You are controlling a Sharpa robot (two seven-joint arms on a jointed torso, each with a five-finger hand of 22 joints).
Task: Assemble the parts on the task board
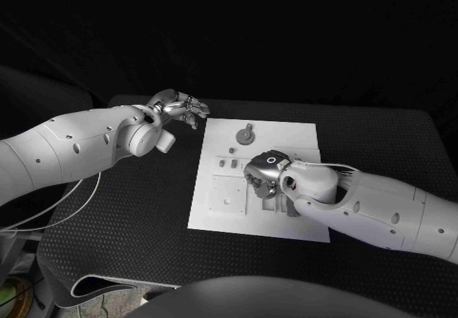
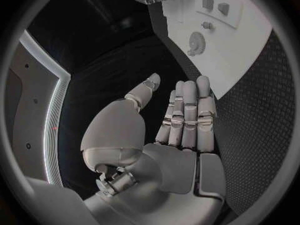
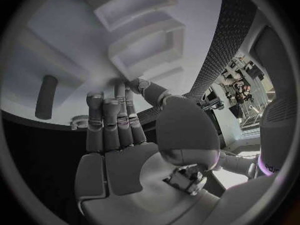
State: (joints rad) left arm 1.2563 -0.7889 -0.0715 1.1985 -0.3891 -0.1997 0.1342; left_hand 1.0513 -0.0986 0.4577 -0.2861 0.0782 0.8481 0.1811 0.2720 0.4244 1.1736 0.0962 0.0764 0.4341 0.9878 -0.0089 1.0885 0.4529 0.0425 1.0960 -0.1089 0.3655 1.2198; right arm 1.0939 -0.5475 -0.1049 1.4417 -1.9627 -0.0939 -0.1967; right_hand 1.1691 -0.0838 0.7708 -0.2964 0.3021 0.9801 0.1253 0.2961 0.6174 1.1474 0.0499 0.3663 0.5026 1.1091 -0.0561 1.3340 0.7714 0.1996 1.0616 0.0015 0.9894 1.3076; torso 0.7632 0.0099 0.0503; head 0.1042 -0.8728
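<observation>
Parts are seen spread over the white task board (image 1: 215, 215), which lies flat in the middle of the black worktop (image 1: 124, 218). A round gear-like part (image 1: 246, 135) is set near the board's far edge, small upright pieces (image 1: 229, 161) are placed just nearer than it, and a square recessed block (image 1: 228, 192) is found on the board's left half. In the right wrist view a dark cylindrical part (image 3: 45, 96) is seen standing upright on the board beside raised white frames (image 3: 150, 45).

The right hand (image 1: 265, 171) is lowered over the middle of the board, and its fingers (image 3: 114, 117) are curled in toward the thumb and close together, with the tips resting against the board's surface by the frames; nothing is seen gripped in them.

The left hand (image 1: 177, 106) is held above the worktop just off the board's far left corner. Its fingers (image 2: 187, 112) are extended and apart from the thumb, and nothing is held by them. From the left wrist view the gear-like part and the board's corner are seen beyond the fingertips, well apart from them
</observation>
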